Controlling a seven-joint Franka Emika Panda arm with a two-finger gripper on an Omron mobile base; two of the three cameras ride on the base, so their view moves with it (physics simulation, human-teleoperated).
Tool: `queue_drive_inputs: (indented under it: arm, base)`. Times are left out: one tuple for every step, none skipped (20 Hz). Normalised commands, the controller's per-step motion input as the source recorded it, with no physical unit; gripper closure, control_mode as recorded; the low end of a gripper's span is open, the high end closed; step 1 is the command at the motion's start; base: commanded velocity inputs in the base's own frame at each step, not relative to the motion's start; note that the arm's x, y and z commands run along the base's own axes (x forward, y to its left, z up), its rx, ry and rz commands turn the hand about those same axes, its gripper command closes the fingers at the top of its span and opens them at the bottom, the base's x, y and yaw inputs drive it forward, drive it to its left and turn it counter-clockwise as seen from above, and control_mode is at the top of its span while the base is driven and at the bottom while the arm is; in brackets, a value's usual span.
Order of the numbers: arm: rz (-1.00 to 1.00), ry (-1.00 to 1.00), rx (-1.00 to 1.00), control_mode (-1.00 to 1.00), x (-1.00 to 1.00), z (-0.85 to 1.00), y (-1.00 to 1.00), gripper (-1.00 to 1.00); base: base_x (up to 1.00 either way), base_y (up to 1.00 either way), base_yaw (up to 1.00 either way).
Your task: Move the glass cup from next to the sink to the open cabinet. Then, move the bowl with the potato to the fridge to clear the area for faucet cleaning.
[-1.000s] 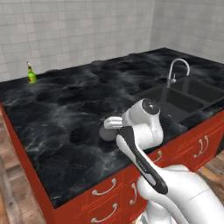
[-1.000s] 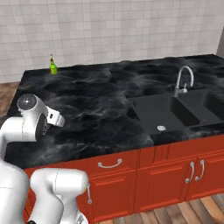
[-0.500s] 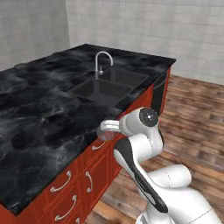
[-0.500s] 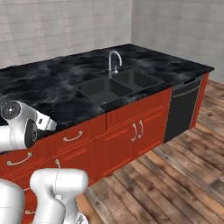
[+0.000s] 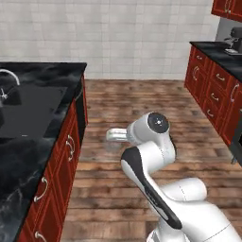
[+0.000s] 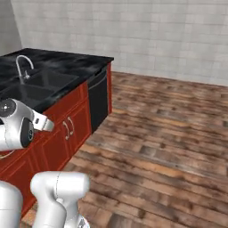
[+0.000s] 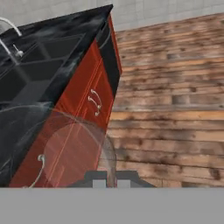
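Swung away from the counter, the base faces wood floor; jaws clenched on the glass cup [image 7: 65, 148].

You will find no words, numbers, labels or signs to read in any of these pictures.
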Motion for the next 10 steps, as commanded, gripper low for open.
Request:
queue_drive_inputs:
  arm:
    - [0.0,0.0,0.0,1.0,0.0,0.0,0.0,1.0]
    - [0.0,0.0,0.0,1.0,0.0,0.0,0.0,1.0]
    - [0.0,0.0,0.0,1.0,0.0,0.0,0.0,1.0]
    - [0.0,0.0,0.0,1.0,0.0,0.0,0.0,1.0]
    - [0.0,0.0,0.0,1.0,0.0,0.0,0.0,1.0]
    - [0.0,0.0,0.0,1.0,0.0,0.0,0.0,1.0]
    - [0.0,0.0,0.0,1.0,0.0,0.0,0.0,1.0]
    - [0.0,0.0,0.0,1.0,0.0,0.0,0.0,1.0]
    - [0.0,0.0,0.0,1.0,0.0,0.0,0.0,1.0]
    - [0.0,0.0,0.0,1.0,0.0,0.0,0.0,1.0]
  base:
    - [0.0,-0.24,-0.98]
    - [0.0,-0.26,-0.99]
    - [0.0,-0.22,-1.0]
    - [0.0,-0.2,-1.0]
    - [0.0,-0.15,-1.0]
    - [0.01,-0.1,-0.99]
    - [0.07,-0.09,-0.98]
    - [0.21,0.0,-0.94]
    - [0.34,0.0,-0.91]
    - [0.44,0.0,-0.87]
